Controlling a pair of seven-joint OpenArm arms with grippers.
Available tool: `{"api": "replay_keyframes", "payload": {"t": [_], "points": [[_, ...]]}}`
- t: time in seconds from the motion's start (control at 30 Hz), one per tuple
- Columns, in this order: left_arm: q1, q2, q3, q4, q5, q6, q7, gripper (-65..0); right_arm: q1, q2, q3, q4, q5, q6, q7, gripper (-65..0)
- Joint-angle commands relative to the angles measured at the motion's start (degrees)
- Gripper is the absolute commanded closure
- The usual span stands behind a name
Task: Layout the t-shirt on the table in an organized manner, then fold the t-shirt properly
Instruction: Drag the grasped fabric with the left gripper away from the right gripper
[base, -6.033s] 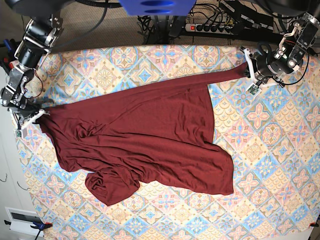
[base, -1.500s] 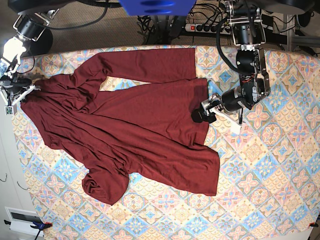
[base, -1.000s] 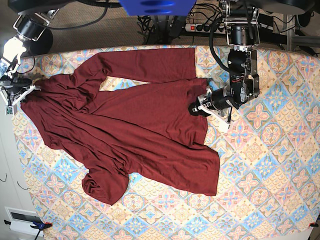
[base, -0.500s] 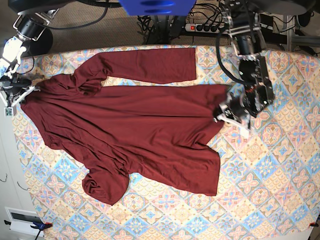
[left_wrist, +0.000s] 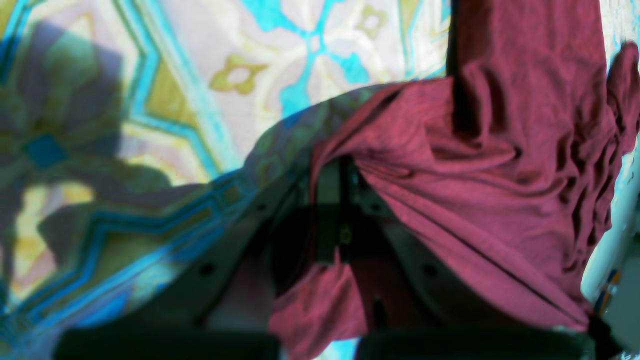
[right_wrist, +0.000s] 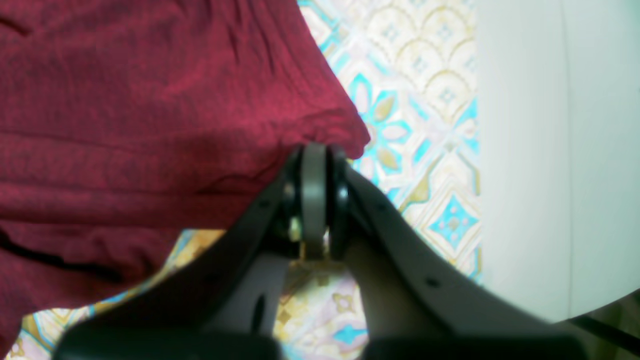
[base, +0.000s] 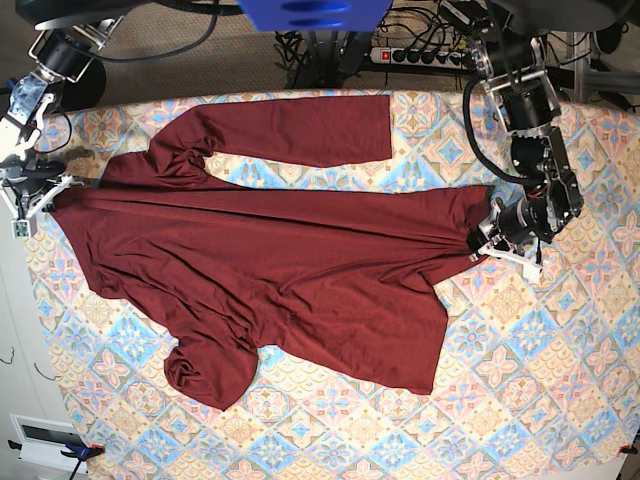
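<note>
At the left edge of the base view, the right arm reaches down from the upper left corner, its claw (base: 40, 192) held well above the table near its left edge with its fingers pressed together on a corner of the t-shirt (base: 270, 260). The right wrist view shows the same grip: the two dark pads (right_wrist: 340, 195) meet on a thin fold of red cloth (right_wrist: 150, 115), with patterned cloth (right_wrist: 425, 100) beyond and a pale plain surface (right_wrist: 550, 150) along the right of the frame.

Across the middle of the base view, the shirt lies spread over the table, drawn taut in long horizontal creases between the two claws. A long flat panel runs along the upper edge, a rounded sleeve bunches at the lower left, and the lower hem slants down to a point at lower centre. The cloth is thin, soft and plain dark maroon, with fine ripples where it is pulled.

At the right of the base view, the left arm comes down from the top, bends at its elbow and turns its claw (base: 487, 240) leftward onto the shirt's gathered right tip. The left wrist view shows the fingers closed on a pinched wad of maroon cloth (left_wrist: 500, 165), pleated in tight folds, above the tile pattern (left_wrist: 200, 100) of blue, cream and pink diamonds and flowers.
</note>
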Motion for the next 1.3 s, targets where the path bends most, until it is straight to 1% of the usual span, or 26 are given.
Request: {"api": "replay_keyframes", "payload": {"t": [0.0,0.17,0.27,0.33,0.47,0.63,0.77,0.87,1.0,1.27], "points": [[0.91,-1.72,-0.22,0.59,1.82,0.82,-0.28,0.0,-0.11,1.83,0.49,0.77,-0.24,-0.46,0.89,0.0],[4.95,-1.81,-0.22,0.59,-0.91,0.64,-0.28,0.0,-0.63,1.83,-0.48,0.69,-0.24,-0.46,0.89,0.0],[6.71,-1.90,-0.13,1.03,-3.98,0.55,0.60,0.0,-0.37,1.83,-4.96,0.69,-0.24,-0.46,0.89,0.0],[7.24,-2.25,-0.13,3.32,-6.18,0.55,3.32,0.0,-0.37,1.83,-7.69,0.69,-0.24,-0.46,0.98,0.0],[9.53,-2.25,-0.31,9.38,-8.38,0.64,6.14,-5.5,-0.28,1.83,-9.53,0.60,-0.41,-0.55,1.24,0.0],[12.60,-2.34,-0.40,15.71,-8.20,0.73,8.86,-11.5,0.86,1.83,-9.18,-3.71,-0.41,-0.55,1.42,0.0],[15.59,-5.85,-0.66,17.21,-8.20,0.73,8.42,-13.5,7.19,1.83,-9.18,-4.85,-0.50,-0.55,1.51,0.0],[16.82,-8.58,-1.28,17.29,-8.20,0.73,6.05,-13.6,7.54,1.92,-9.09,-5.82,-0.50,-0.55,1.51,0.0],[17.44,-11.30,-1.28,17.29,-8.12,0.73,4.99,-13.5,7.63,2.19,-9.09,-5.82,-0.50,-0.55,1.51,0.0],[18.58,-11.39,-1.10,17.56,-8.38,0.55,5.17,-13.6,7.46,2.19,-9.09,-5.82,-0.50,-0.55,1.51,0.0]]}}
